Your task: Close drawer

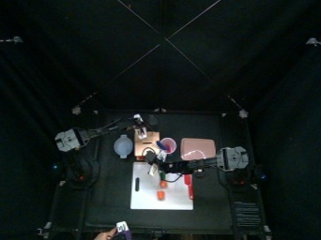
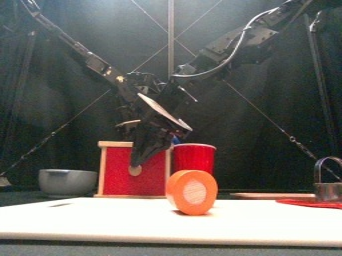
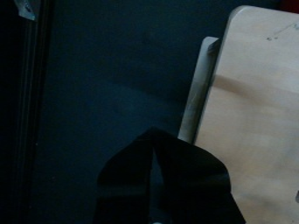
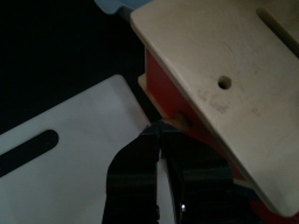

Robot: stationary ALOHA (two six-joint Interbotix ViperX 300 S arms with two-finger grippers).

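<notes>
So, the little tan wooden cabinet (image 1: 145, 138) is sitting toward the back of the black bench (image 1: 100, 202), just behind the far edge of the white mat (image 1: 163, 202). A grey bowl (image 2: 67, 181) is sitting on its left and a pink plate (image 1: 198, 147) on its right. The drawer (image 2: 134, 172) is showing from the front as a red face framed in tan. I honestly can't tell how far out it's standing.

Both arms are crowding in over the cabinet from opposite sides. The right claw (image 4: 158, 131) is pinched down narrow, with just a thin slit between the jaws. Its tip is hanging right at the red face, under the overhanging edge of the tan top board (image 4: 222, 70), with the mat's corner just beside it. I can't tell whether it's actually touching the wood.

The left claw (image 3: 152, 136) is hovering beside a pale wooden panel (image 3: 257, 105) with a thin strip running along its edge. It's too dark to tell whether this one is spread or closed. Bare dark bench is lying open on its other side.

An orange roll (image 2: 190, 192) is standing on edge on the mat, in front of the cabinet and well clear of both claws. A red cup (image 2: 195, 158) is standing just right of the cabinet.
</notes>
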